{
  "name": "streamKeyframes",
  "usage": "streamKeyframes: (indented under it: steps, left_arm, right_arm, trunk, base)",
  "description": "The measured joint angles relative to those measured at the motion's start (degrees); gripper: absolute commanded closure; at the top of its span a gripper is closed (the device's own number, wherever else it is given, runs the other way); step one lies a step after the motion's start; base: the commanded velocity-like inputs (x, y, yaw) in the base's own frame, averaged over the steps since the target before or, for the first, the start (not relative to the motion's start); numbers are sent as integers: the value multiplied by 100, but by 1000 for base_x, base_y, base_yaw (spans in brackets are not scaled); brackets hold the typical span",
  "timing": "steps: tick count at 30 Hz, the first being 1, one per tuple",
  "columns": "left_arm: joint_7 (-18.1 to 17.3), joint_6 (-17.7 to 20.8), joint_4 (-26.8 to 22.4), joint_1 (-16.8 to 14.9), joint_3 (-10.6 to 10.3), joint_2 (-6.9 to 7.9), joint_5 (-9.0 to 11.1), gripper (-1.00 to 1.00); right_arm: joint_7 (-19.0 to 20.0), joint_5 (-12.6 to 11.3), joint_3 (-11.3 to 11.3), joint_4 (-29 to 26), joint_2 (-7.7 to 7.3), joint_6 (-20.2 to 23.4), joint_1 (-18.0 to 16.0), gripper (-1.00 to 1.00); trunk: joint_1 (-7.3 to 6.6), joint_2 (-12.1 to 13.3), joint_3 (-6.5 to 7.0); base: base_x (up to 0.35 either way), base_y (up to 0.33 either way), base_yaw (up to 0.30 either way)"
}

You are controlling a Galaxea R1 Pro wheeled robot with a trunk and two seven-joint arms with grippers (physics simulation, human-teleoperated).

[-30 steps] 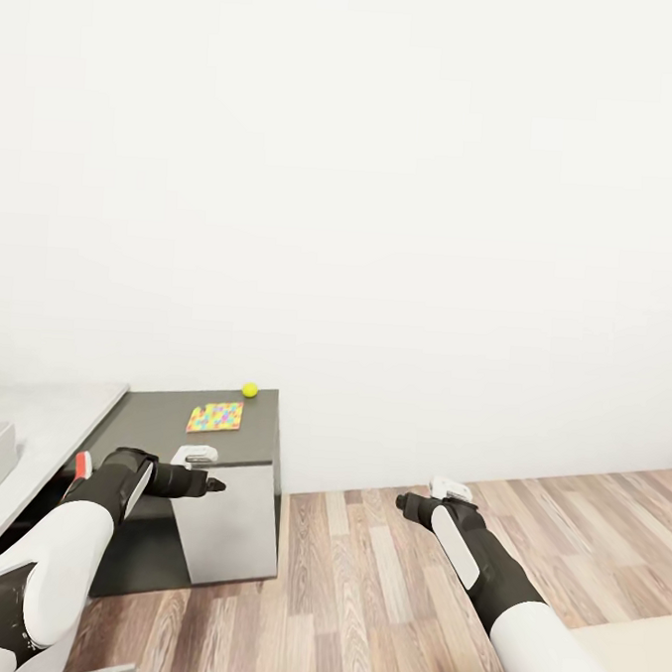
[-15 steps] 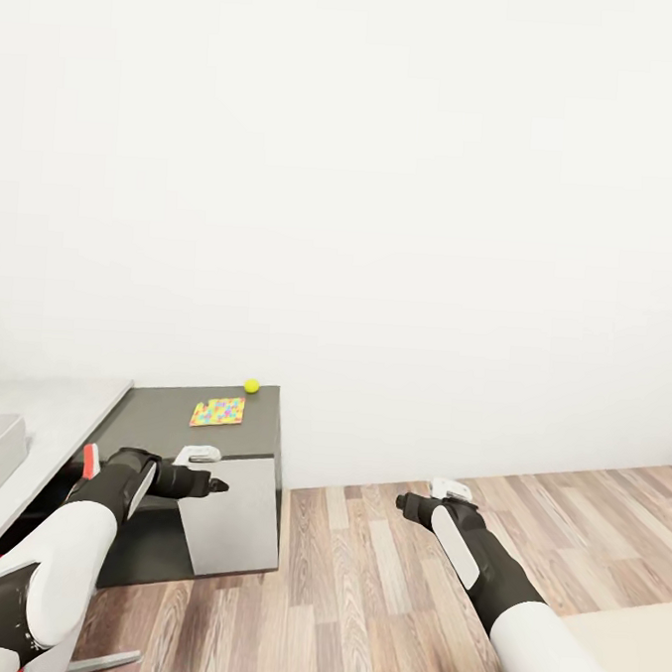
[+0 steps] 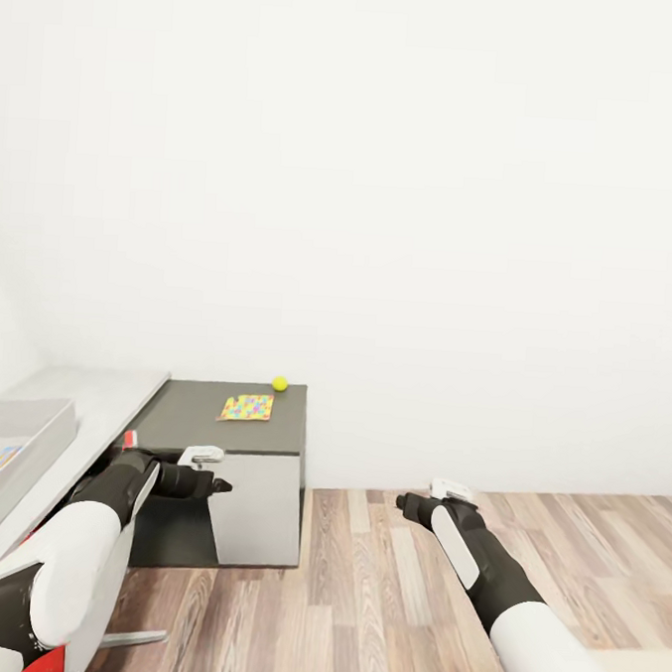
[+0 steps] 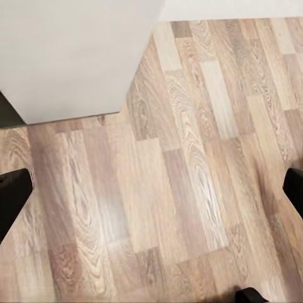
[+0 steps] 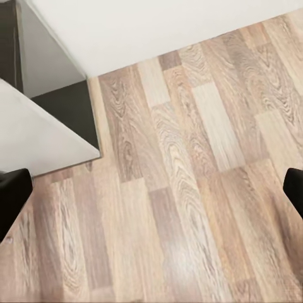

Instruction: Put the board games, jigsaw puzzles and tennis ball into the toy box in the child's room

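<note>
1. Resting on the dark low bench (image 3: 201, 422) at far left: one jigsaw puzzle (image 3: 247, 407), with the tennis ball (image 3: 279, 382) just beyond it.
2. Grey toy box (image 3: 31, 437): on the pale bench section, left edge.
3. Left tool (image 3: 217, 486) and right tool (image 3: 401, 501): both spread wide, empty, above the wood floor (image 3: 381, 577).

Bright even light, sharp render, faint shadows.

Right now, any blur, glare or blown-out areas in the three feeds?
Head view: sharp, flat even light; the white wall is near blown-out, featureless; jigsaw puzzle and tennis ball read clearly on the dark table section. Left wrist view: soft sheen on the wood floor, slightly soft. Right wrist view: same, faint glare low on the planks.
</note>
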Motion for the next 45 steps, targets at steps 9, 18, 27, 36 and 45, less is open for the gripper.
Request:
streamKeyframes:
  steps: [9,18,27,36,45]
  left_arm:
    - [-4,-3,-1,2,-1,-13,5,-100]
    - [-11,-12,-6,16,-2,-43,15,-100]
    - [-103,-60,-77,17,18,-47,20,-100]
    - [-787,-227,-1208,111,530,-43,54,-100]
    - [-2576,-229,-2521,491,1580,58,48,-100]
  right_arm:
    - [1,0,0,0,1,0,0,-100]
    - [2,3,-3,-1,-4,1,1,-100]
    - [2,3,-2,-26,-3,1,1,-100]
    - [235,-48,-24,-57,2,-139,0,-100]
    - [1375,-46,-17,-257,-63,-548,0,-100]
  trunk:
    - [0,0,0]
    - [0,0,0]
    - [0,0,0]
    - [0,-1,0]
    - [0,0,0]
  base:
    - [0,-79,219]
    - [0,-13,22]
    - [0,0,1]
    - [0,0,0]
    - [0,0,0]
